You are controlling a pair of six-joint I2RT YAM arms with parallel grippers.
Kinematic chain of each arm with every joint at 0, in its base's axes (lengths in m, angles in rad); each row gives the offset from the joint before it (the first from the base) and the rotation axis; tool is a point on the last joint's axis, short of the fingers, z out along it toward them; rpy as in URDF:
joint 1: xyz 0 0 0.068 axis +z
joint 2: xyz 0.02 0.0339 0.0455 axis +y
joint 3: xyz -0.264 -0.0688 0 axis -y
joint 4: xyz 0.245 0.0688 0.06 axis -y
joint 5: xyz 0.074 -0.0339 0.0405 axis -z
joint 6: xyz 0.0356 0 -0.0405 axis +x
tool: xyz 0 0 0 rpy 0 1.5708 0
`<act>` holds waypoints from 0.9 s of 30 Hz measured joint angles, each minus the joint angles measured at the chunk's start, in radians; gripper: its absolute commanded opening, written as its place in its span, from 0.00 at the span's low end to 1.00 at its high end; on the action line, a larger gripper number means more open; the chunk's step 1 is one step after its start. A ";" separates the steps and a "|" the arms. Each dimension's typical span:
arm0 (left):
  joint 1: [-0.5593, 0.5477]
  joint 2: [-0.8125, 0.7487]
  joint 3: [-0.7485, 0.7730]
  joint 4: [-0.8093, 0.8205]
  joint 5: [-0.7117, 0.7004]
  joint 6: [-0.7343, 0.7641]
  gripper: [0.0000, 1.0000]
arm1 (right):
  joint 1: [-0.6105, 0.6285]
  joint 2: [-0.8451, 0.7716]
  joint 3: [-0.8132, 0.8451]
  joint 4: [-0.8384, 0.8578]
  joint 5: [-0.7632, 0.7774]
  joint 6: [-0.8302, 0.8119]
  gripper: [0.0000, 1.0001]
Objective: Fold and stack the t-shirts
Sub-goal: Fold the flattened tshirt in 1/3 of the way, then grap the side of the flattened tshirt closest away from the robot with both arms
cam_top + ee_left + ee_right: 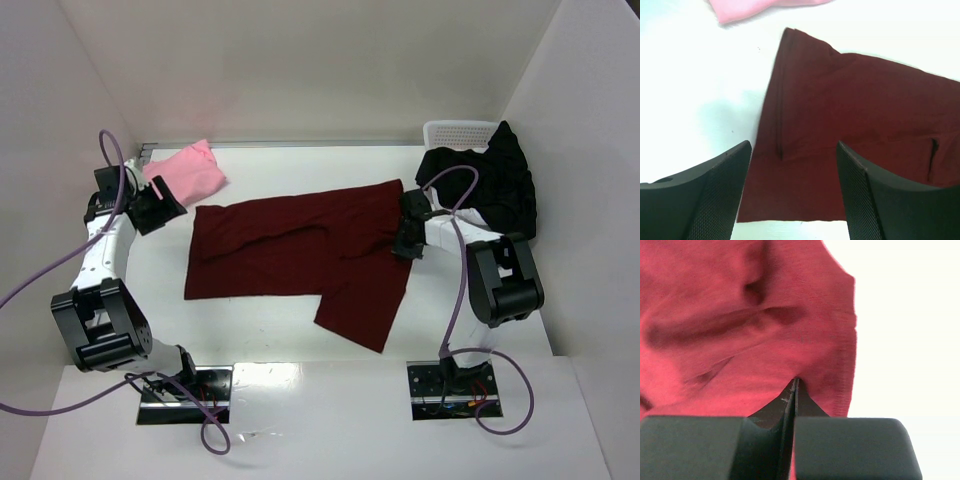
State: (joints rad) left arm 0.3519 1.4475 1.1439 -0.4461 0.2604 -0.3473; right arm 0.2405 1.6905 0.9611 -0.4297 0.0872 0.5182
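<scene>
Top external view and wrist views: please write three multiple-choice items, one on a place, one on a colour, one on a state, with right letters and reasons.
1. Where does the pink t-shirt lie? A) at the table's far left B) at its near edge C) in its middle
2. What colour is the middle t-shirt? A) black B) white C) dark maroon
3. How is the right tool? A) open B) shut on the middle t-shirt C) shut, empty
1 A: top view shows it by the far left corner. 2 C: it looks dark red from above. 3 B: right wrist view shows red cloth pinched in the closed tool.
</scene>
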 measured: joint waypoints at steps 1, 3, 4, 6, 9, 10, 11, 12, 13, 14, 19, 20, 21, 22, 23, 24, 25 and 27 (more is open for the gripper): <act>0.000 0.000 0.000 0.000 0.000 0.001 0.77 | -0.014 -0.002 0.000 -0.005 0.008 -0.005 0.00; 0.000 0.000 0.000 -0.002 0.006 0.002 0.77 | -0.031 -0.005 0.000 -0.014 0.016 -0.017 0.13; 0.000 0.000 0.000 -0.005 0.009 0.002 0.77 | -0.034 -0.009 0.000 -0.022 0.011 -0.029 0.25; 0.000 0.000 0.000 -0.014 0.018 0.005 0.77 | -0.034 -0.017 0.000 -0.034 0.001 -0.043 0.45; -0.004 -0.002 -0.006 -0.038 0.034 0.004 0.77 | -0.034 -0.069 -0.001 -0.060 -0.024 -0.039 0.72; -0.008 -0.004 -0.013 -0.048 0.034 0.003 0.77 | -0.034 -0.099 -0.002 -0.071 -0.032 -0.031 0.79; -0.014 -0.010 -0.025 -0.057 0.031 0.000 0.84 | -0.034 -0.133 -0.002 -0.079 -0.041 -0.023 0.84; -0.023 -0.018 -0.043 -0.068 0.027 -0.003 0.84 | -0.034 -0.171 -0.003 -0.085 -0.047 -0.013 0.88; -0.031 -0.029 -0.063 -0.075 0.022 -0.024 0.84 | -0.034 -0.215 -0.004 -0.089 -0.059 -0.002 0.94; -0.039 -0.043 -0.091 -0.087 0.018 -0.041 0.88 | -0.034 -0.261 -0.007 -0.090 -0.071 0.014 0.96; -0.050 -0.116 -0.209 -0.150 -0.018 -0.149 1.00 | -0.034 -0.402 -0.090 -0.089 -0.132 0.092 1.00; -0.051 -0.125 -0.217 -0.167 -0.037 -0.167 1.00 | -0.032 -0.416 -0.113 -0.092 -0.139 0.108 1.00; -0.054 -0.135 -0.218 -0.193 -0.067 -0.201 1.00 | -0.030 -0.431 -0.137 -0.100 -0.145 0.128 1.00; -0.055 -0.142 -0.218 -0.204 -0.093 -0.228 1.00 | -0.028 -0.442 -0.156 -0.109 -0.149 0.145 1.00; -0.056 -0.154 -0.217 -0.215 -0.130 -0.272 1.00 | -0.024 -0.455 -0.177 -0.120 -0.152 0.163 1.00; -0.056 -0.160 -0.216 -0.222 -0.152 -0.303 1.00 | -0.018 -0.467 -0.192 -0.133 -0.151 0.181 1.00; -0.056 -0.163 -0.215 -0.227 -0.173 -0.339 1.00 | -0.013 -0.475 -0.197 -0.143 -0.151 0.197 1.00; -0.056 -0.164 -0.216 -0.233 -0.215 -0.403 1.00 | -0.006 -0.487 -0.198 -0.150 -0.151 0.226 1.00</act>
State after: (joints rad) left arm 0.2955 1.2831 0.9276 -0.6792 0.0452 -0.7506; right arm 0.2344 1.2034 0.7631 -0.5800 -0.0639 0.7441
